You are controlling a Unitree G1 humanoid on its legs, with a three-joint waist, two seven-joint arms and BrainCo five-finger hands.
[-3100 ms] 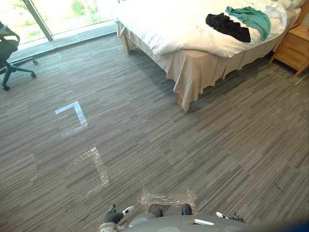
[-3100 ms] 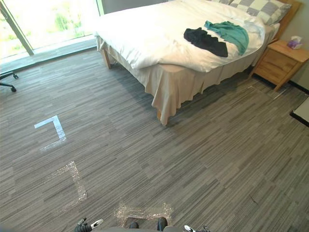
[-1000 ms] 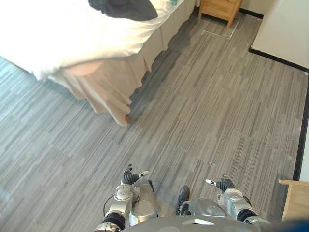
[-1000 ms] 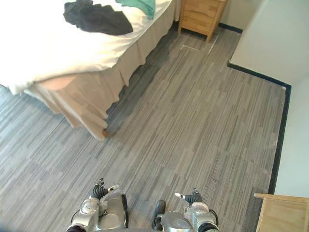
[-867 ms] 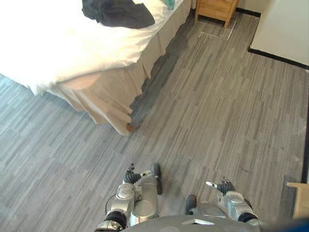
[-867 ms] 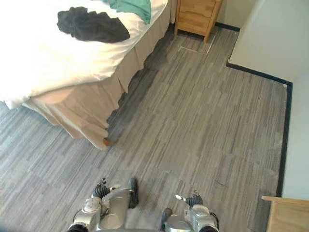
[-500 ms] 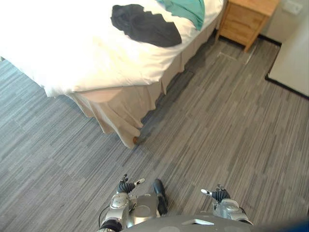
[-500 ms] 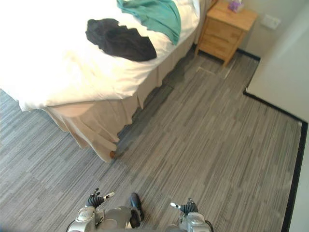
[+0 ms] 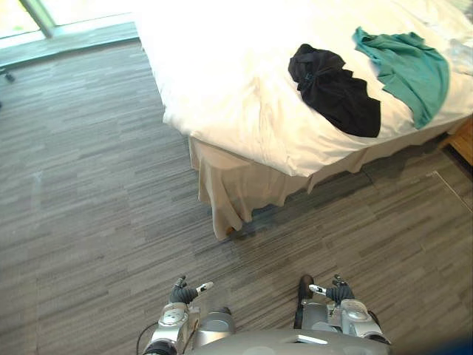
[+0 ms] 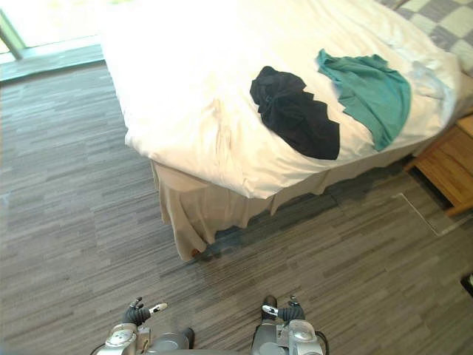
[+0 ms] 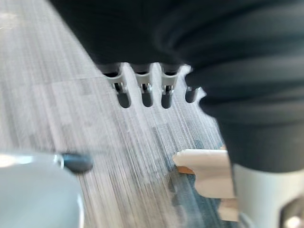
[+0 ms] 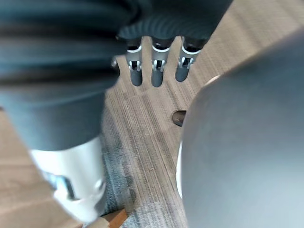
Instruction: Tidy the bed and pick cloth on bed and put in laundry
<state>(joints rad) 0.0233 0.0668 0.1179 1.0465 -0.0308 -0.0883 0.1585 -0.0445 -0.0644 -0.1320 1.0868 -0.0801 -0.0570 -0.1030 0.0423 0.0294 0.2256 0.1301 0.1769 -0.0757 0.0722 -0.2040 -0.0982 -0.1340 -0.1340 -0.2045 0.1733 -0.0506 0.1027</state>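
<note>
My left hand [image 9: 181, 296] hangs low over the grey floor [image 9: 89, 185], and its fingers [image 11: 147, 95] are straight, slightly apart and empty. Ahead I have the bed [image 9: 222, 89], its white cover draped over the near corner. A black cloth [image 9: 336, 92] lies crumpled on the cover near the edge. My right hand [image 9: 336, 293] is low too, fingers [image 12: 157, 71] straight and holding nothing. A teal cloth [image 9: 405, 66] lies just beside the black one, and a wooden bedside table [image 10: 451, 170] stands at the far right.
</note>
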